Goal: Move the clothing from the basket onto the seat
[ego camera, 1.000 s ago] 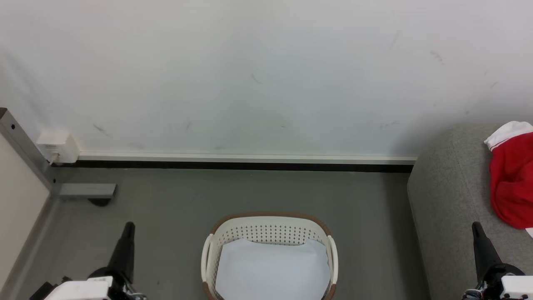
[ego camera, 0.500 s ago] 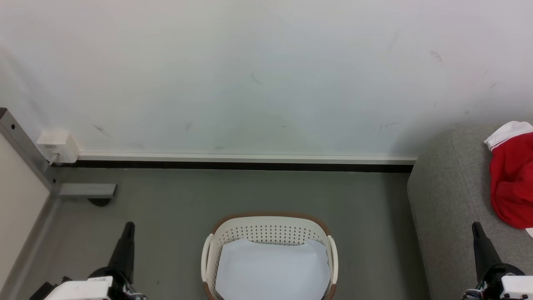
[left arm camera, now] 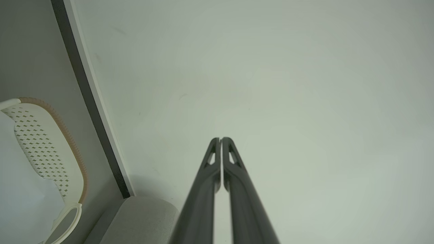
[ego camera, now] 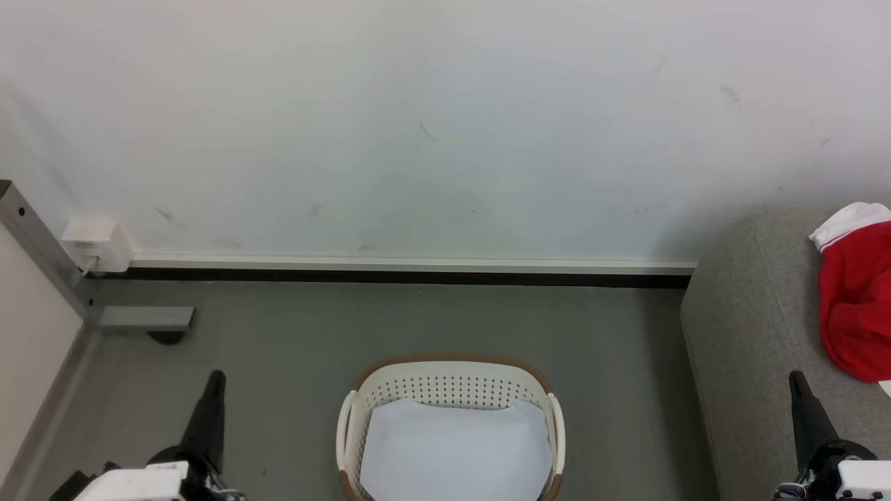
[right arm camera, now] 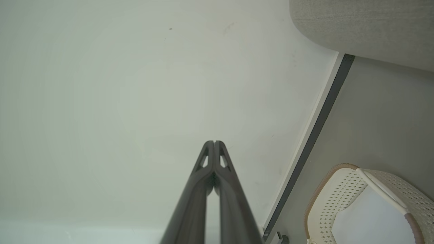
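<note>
Red clothing (ego camera: 857,299) with a white cuff lies on the grey seat (ego camera: 752,327) at the right edge of the head view. The cream basket (ego camera: 452,379) stands on the floor at bottom centre and holds a flat white sheet (ego camera: 456,449); no red fabric shows in it. My left gripper (ego camera: 214,379) points up at the lower left, fingers together and empty, well left of the basket. My right gripper (ego camera: 795,379) is at the lower right, shut and empty, over the seat's near edge. The wrist views show the left gripper (left arm camera: 220,139) and the right gripper (right arm camera: 214,142) with fingertips touching.
A white wall (ego camera: 418,125) with a dark skirting strip (ego camera: 390,277) runs behind the basket. A white socket box (ego camera: 96,245) and a metal bracket (ego camera: 145,318) sit at the far left by a panel. Grey floor (ego camera: 292,348) surrounds the basket.
</note>
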Tool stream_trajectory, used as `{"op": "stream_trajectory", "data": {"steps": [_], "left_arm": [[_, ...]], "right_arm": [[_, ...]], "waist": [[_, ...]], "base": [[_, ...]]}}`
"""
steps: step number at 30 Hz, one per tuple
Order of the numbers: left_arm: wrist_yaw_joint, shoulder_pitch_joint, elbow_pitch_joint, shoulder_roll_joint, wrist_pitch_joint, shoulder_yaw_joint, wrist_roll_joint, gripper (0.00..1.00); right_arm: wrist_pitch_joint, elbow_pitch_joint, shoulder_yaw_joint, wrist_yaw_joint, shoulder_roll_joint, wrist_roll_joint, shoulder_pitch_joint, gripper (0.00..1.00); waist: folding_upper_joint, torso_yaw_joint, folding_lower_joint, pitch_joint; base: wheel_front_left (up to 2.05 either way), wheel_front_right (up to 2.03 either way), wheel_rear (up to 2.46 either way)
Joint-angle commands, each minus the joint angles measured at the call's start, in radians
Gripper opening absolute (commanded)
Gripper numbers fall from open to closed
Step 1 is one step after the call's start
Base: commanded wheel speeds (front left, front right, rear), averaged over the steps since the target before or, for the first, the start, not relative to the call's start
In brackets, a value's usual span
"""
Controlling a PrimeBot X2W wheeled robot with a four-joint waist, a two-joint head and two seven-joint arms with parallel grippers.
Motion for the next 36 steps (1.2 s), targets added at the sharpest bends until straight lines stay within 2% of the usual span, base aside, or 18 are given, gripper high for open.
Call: {"op": "stream_trajectory", "data": {"steps": [1,36], "left_arm": [[-0.001,-0.008,-0.004,0.002,0.004,0.002,-0.013,0.00],[-0.001,-0.008,-0.004,0.002,0.004,0.002,-0.014,0.00]], "right_arm": [[0.002,-0.005,-0.004,-0.002,-0.008,0.002,-0.013,0.00],[0.002,-0.005,-0.004,-0.002,-0.008,0.002,-0.013,0.00]], "waist": [[0.0000,0.000,0.0000,0.000],[0.0000,0.000,0.0000,0.000]], "base": [[0.00,0.00,0.00],[0.00,0.00,0.00]]}}
